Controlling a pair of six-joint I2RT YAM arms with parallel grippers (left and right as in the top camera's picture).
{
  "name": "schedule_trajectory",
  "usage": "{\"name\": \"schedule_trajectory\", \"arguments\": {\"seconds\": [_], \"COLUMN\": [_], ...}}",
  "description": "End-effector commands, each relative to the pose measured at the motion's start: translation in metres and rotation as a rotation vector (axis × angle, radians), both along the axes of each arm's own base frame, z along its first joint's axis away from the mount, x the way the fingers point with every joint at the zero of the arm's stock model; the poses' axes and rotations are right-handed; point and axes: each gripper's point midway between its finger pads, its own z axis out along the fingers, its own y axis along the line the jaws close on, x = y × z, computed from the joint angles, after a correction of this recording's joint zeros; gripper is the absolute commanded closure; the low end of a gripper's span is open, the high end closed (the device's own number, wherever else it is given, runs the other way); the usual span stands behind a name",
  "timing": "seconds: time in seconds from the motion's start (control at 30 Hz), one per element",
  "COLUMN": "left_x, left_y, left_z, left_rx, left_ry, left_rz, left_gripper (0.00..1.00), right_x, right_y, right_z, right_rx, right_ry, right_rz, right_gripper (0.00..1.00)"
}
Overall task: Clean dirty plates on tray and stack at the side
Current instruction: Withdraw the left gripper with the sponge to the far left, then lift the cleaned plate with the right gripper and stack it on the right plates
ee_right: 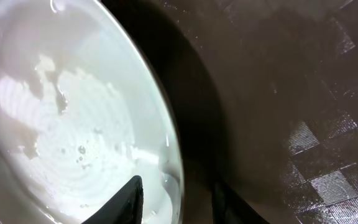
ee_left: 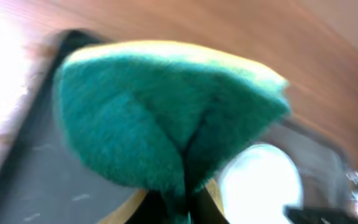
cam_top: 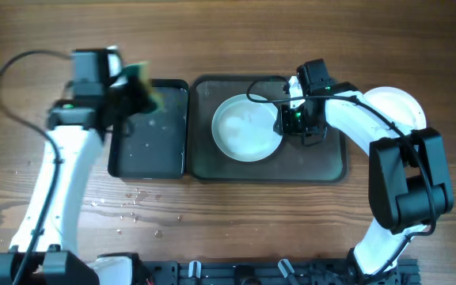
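Sponge (ee_left: 166,118) fills the left wrist view, green, blurred, pinched in the left gripper (cam_top: 137,93) over the black tray's (cam_top: 145,150) top edge. Plate (cam_top: 244,127) lies in the tray (cam_top: 323,162), left of centre, with a wet film and small bubbles on its face. Right gripper (ee_right: 178,186) sits at the plate's right rim, one finger inside and one outside; can't tell if the pads bite. Second plate (cam_top: 394,103) is on the table (cam_top: 228,32) right of the tray, partly under the right arm. Water drops (cam_top: 137,198) lie below the black tray
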Motion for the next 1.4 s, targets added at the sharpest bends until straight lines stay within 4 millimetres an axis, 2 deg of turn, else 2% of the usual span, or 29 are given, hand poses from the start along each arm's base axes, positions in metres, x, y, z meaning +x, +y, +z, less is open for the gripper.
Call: {"name": "schedule_trajectory", "arguments": {"seconds": [0.0, 0.07, 0.13, 0.23, 0.27, 0.33, 0.37, 0.5, 0.57, 0.8, 1.0, 1.23, 1.37], "left_x": [-0.019, -0.027, -0.030, -0.029, -0.029, -0.028, -0.028, -0.028, -0.029, -0.039, -0.039, -0.039, -0.040], "left_y": [0.055, 0.072, 0.077, 0.072, 0.069, 0.063, 0.059, 0.048, 0.047, 0.046, 0.045, 0.045, 0.045], "left_z": [-0.010, -0.013, -0.014, -0.014, -0.015, -0.015, -0.016, -0.016, -0.017, -0.021, -0.021, -0.022, -0.022], "left_rx": [-0.009, -0.001, -0.003, 0.020, 0.026, 0.045, 0.052, 0.056, 0.063, 0.057, 0.057, 0.057, 0.057], "left_ry": [0.092, 0.118, 0.127, 0.119, 0.119, 0.115, 0.115, 0.115, 0.120, 0.164, 0.165, 0.167, 0.168], "left_rz": [0.155, 0.185, 0.199, 0.142, 0.126, 0.077, 0.061, 0.028, 0.011, 0.011, 0.011, 0.011, 0.011], "left_gripper": [0.93, 0.96, 0.96, 0.96, 0.96, 0.96, 0.96, 0.96, 0.96, 0.96, 0.96, 0.96, 0.96], "right_x": [-0.008, -0.011, -0.013, -0.015, -0.016, -0.018, -0.018, -0.015, -0.010, 0.019, 0.032, 0.057, 0.063], "right_y": [0.008, 0.013, 0.018, 0.020, 0.022, 0.025, 0.025, 0.026, 0.030, 0.048, 0.082, 0.137, 0.165], "right_z": [-0.008, -0.008, -0.009, -0.013, -0.013, -0.014, -0.014, -0.010, 0.001, 0.073, 0.096, 0.123, 0.153], "right_rx": [0.015, 0.014, -0.005, -0.067, -0.079, -0.086, -0.086, -0.080, -0.064, -0.006, 0.025, -0.071, -0.158], "right_ry": [0.047, 0.050, 0.045, 0.041, 0.037, 0.033, 0.034, 0.030, 0.023, -0.081, -0.169, -0.506, -0.746], "right_rz": [-0.026, -0.015, 0.001, -0.026, -0.023, -0.011, -0.015, -0.024, -0.023, -0.013, -0.039, -0.074, -0.029], "right_gripper": [0.67, 0.73, 0.73, 0.73, 0.76, 0.93, 0.96, 0.96, 0.96, 0.96, 0.96, 0.96, 0.96]}}
